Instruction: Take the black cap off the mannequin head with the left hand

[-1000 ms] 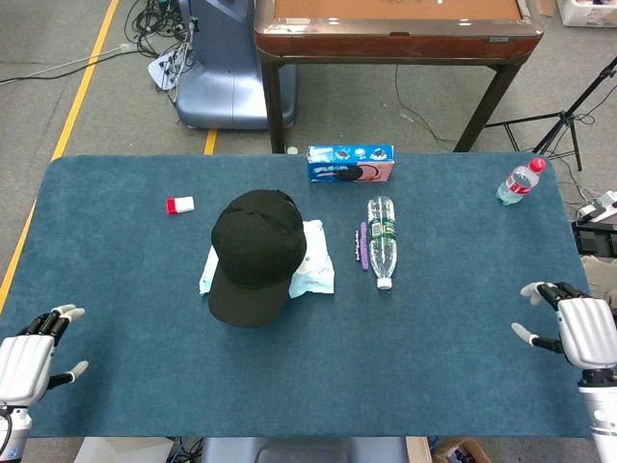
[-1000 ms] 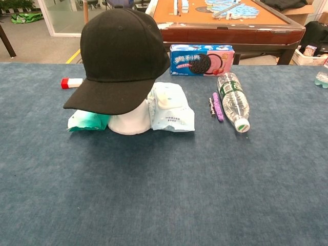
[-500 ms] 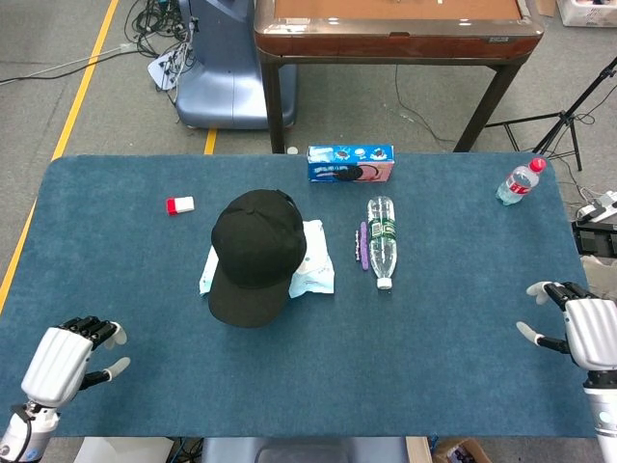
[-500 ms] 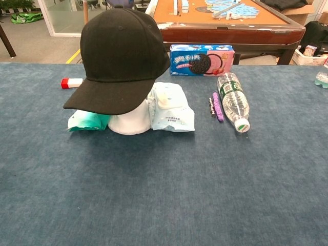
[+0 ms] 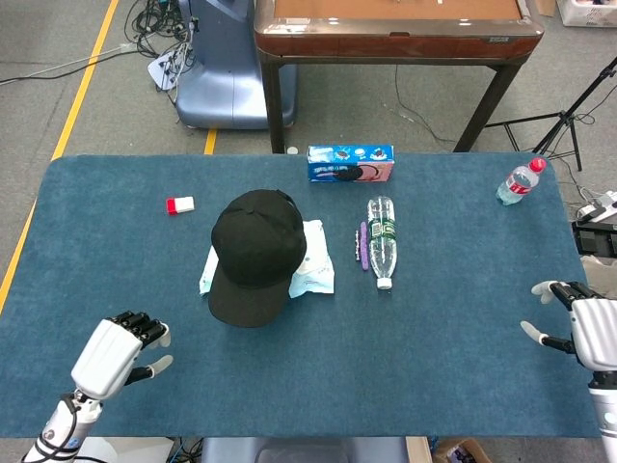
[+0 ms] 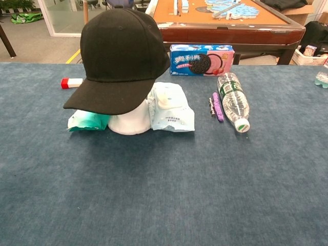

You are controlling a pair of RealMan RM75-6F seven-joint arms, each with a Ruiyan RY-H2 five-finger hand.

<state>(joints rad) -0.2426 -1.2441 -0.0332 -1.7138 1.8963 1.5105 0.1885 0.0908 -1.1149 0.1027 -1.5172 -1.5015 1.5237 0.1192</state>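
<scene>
The black cap [image 6: 120, 56] sits on the white mannequin head [image 6: 130, 119] near the middle of the blue table [image 5: 453, 318], brim toward the near edge. The left hand [image 5: 116, 355] hovers over the near left corner, empty, fingers loosely spread. The right hand [image 5: 583, 328] hangs at the right edge, empty with fingers apart. Toward the far edge lies a blue and pink cookie box [image 6: 201, 60] with Chinese lettering, too small to read. Beside it lies a clear bottle [image 6: 233, 102] with a green label.

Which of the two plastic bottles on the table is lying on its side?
The clear bottle with the green label, right of the black cap, lies on its side. The red-capped bottle at the table's far right corner stands upright.
</scene>
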